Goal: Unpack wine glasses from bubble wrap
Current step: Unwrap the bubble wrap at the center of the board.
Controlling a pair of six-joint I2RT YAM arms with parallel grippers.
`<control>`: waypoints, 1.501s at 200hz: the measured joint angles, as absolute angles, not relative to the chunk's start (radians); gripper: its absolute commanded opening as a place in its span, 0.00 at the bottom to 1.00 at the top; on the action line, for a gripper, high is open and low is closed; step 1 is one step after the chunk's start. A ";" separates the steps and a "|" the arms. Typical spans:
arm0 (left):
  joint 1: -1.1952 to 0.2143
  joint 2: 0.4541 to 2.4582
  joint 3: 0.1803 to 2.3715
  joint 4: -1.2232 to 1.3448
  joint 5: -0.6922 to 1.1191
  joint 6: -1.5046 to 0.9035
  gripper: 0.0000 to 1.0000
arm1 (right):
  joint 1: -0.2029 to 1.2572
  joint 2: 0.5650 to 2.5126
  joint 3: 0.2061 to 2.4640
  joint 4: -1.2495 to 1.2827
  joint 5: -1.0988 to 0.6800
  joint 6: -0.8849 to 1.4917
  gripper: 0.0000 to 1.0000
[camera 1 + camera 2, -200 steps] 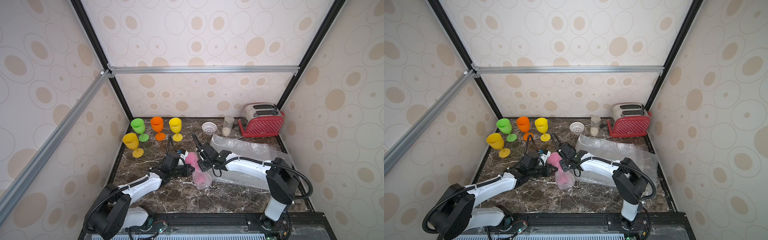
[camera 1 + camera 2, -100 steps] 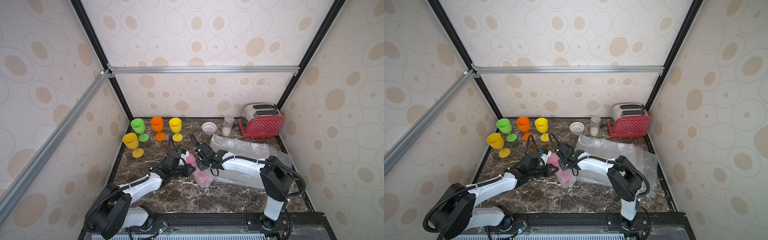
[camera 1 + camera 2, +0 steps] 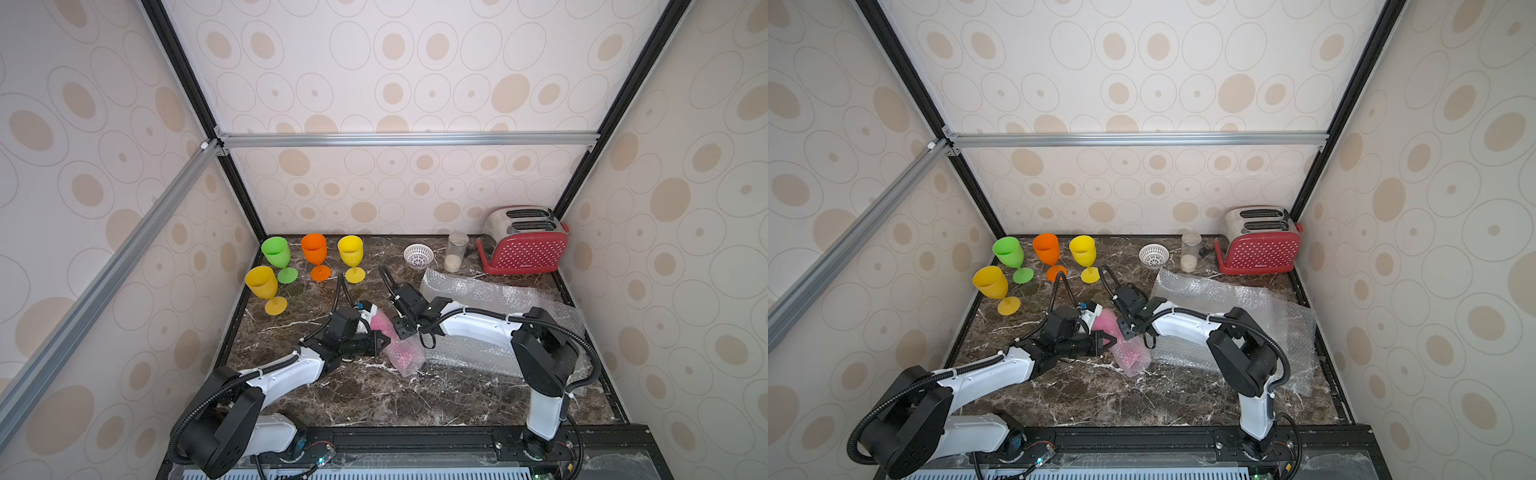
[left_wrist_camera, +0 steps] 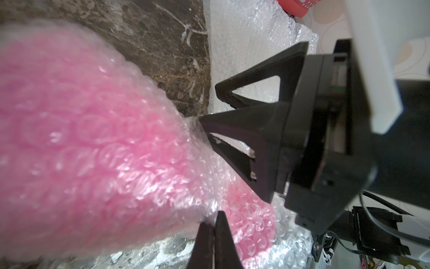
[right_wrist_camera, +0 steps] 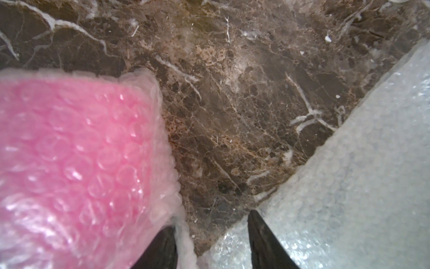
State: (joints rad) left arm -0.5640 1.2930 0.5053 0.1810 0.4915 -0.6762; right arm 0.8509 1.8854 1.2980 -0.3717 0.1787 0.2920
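Note:
A pink wine glass wrapped in bubble wrap lies mid-table. My left gripper is shut on a fold of that wrap's edge. My right gripper stands open at the bundle's far side. One fingertip touches the pink wrap; the other is over a flat sheet, and bare marble shows between them. The green, orange and two yellow glasses stand unwrapped at the back left.
Large flat bubble wrap sheets cover the right side under my right arm. A red toaster, a clear jar and a white perforated bowl stand along the back wall.
My right gripper has shifted left, closer to the wrapped pink glass, and its jaws have narrowed slightly. The left gripper keeps its hold and has not moved.

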 measured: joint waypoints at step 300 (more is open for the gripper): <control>-0.567 1.187 0.439 0.129 0.434 -0.673 0.00 | 0.757 1.678 1.209 -0.414 -0.073 0.298 0.54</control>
